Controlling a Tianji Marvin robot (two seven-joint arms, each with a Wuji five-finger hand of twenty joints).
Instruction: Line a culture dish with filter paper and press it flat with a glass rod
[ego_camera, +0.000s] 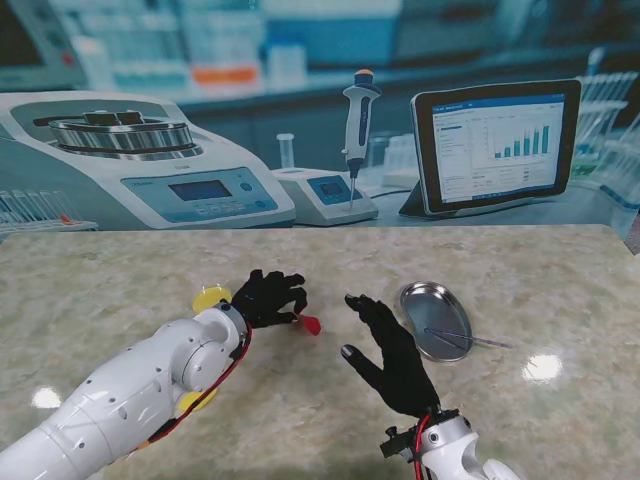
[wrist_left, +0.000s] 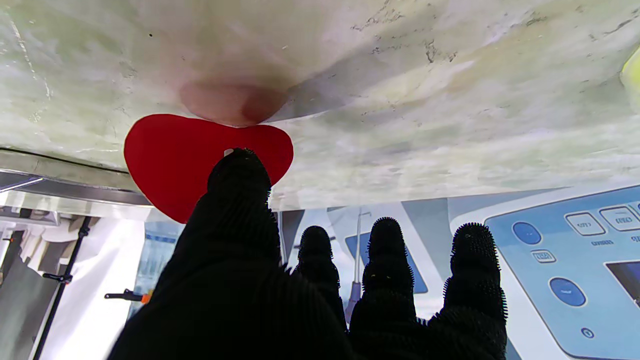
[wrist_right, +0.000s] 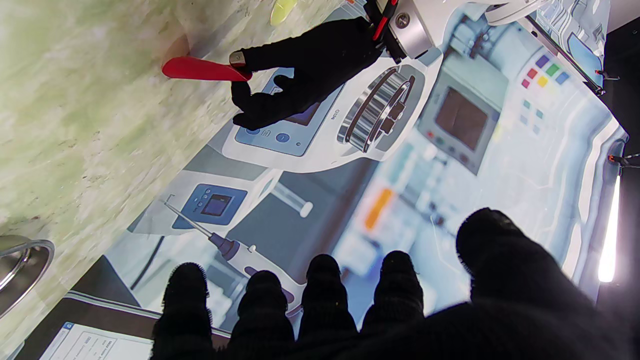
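Observation:
My left hand (ego_camera: 270, 296) pinches a red round filter paper (ego_camera: 310, 323) between thumb and a finger. The paper (wrist_left: 175, 160) hangs just above the marble table, with its shadow under it. The right wrist view shows the same red paper (wrist_right: 200, 69) in the left hand (wrist_right: 305, 65). To the right lies a shallow metal kidney-shaped tray (ego_camera: 437, 320), with a thin glass rod (ego_camera: 470, 339) resting across its near side and sticking out to the right. My right hand (ego_camera: 392, 355) hovers open between the paper and the tray, fingers spread, holding nothing.
A yellow disc (ego_camera: 211, 297) lies on the table left of my left hand, and another yellow piece (ego_camera: 197, 400) shows beside my left forearm. A lab-scene backdrop (ego_camera: 320, 120) stands along the table's far edge.

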